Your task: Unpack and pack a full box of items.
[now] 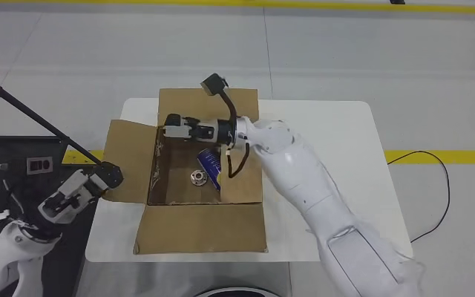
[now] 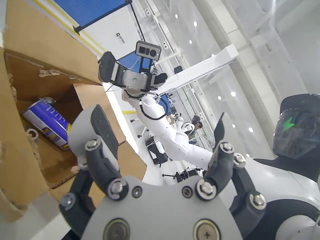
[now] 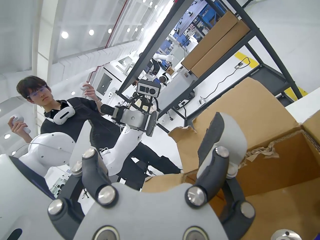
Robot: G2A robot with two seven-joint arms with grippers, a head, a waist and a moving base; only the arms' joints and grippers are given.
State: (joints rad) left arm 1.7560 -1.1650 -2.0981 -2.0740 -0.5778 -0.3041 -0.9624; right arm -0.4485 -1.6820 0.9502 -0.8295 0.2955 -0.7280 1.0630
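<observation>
The right end effector (image 1: 168,128) and left end effector (image 1: 110,174) are wide open, empty. I think the can (image 1: 209,165) lying in the box (image 1: 200,223) may roll away when gripped.

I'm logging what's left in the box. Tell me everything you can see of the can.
The can is a blue-labelled metal cylinder with a yellow band at one end and a silvery rimmed top. It lies on its side in the open box, close to one wall, beside a small round metal part. Nothing grips it.
</observation>
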